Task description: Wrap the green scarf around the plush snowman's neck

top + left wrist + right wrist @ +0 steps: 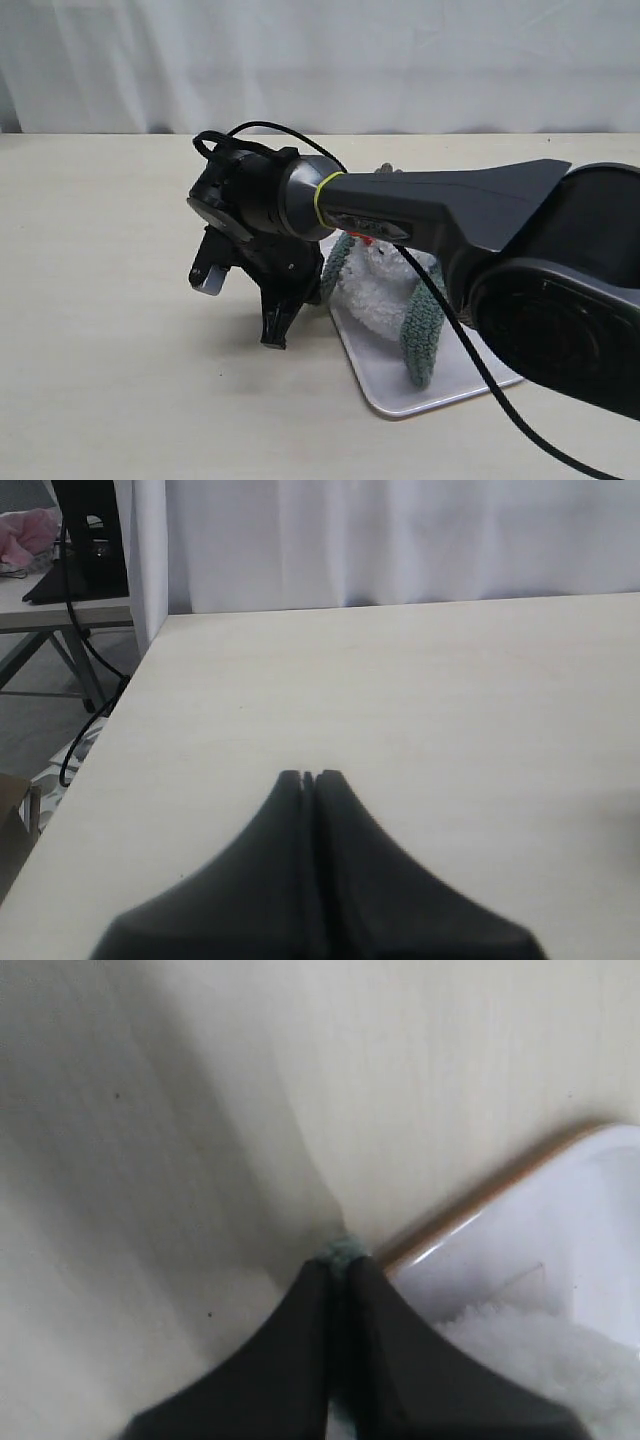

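The plush snowman [375, 285] lies in a white tray [420, 395], mostly hidden behind my right arm; its white fur [520, 1345] also shows in the right wrist view. The green scarf [425, 330] drapes across it, one end hanging down its right side and the other strip running left behind my wrist. My right gripper [277, 330] points down at the table just left of the tray. It [340, 1262] is shut with a tuft of the green scarf [342, 1251] pinched at its tips. My left gripper [309, 776] is shut and empty over bare table.
The tray rim [480, 1215] lies right beside the right fingertips. A white curtain [320, 60] backs the table. In the left wrist view the table's edge [140, 670] drops off to a floor with cables and a side table.
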